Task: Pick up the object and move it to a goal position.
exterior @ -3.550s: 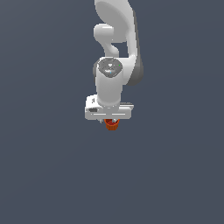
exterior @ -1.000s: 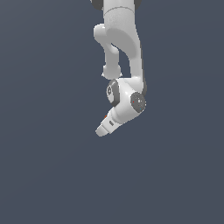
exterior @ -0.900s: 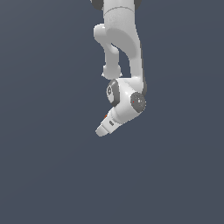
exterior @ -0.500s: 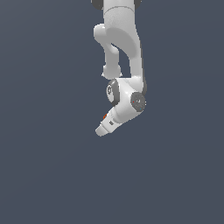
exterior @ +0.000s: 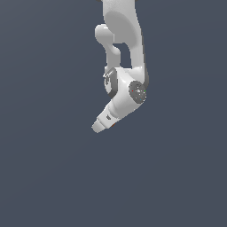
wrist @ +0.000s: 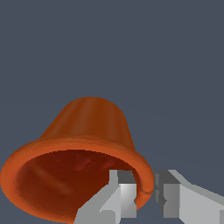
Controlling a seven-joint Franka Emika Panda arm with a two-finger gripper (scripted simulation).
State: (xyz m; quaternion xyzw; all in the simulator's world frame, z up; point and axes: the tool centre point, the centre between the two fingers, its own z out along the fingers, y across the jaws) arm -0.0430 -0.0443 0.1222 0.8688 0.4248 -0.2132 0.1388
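Observation:
The object is an orange-red flared cup that fills the wrist view, with its open mouth turned toward the camera. My gripper is shut on the cup's rim, one grey finger inside the mouth and the other outside. In the exterior view the white hand hangs in the air, tilted down toward the exterior view's left, with the gripper at its low end. The hand hides nearly all of the object there; only a thin red sliver shows at its edge.
Only a plain dark grey-blue background surrounds the arm in both views. No table edge, container or other item shows.
Since 3.5 s ago the hand has turned from facing the camera to a sideways tilt, hiding the cup behind it. Over the last second it has drifted slightly toward the exterior view's left.

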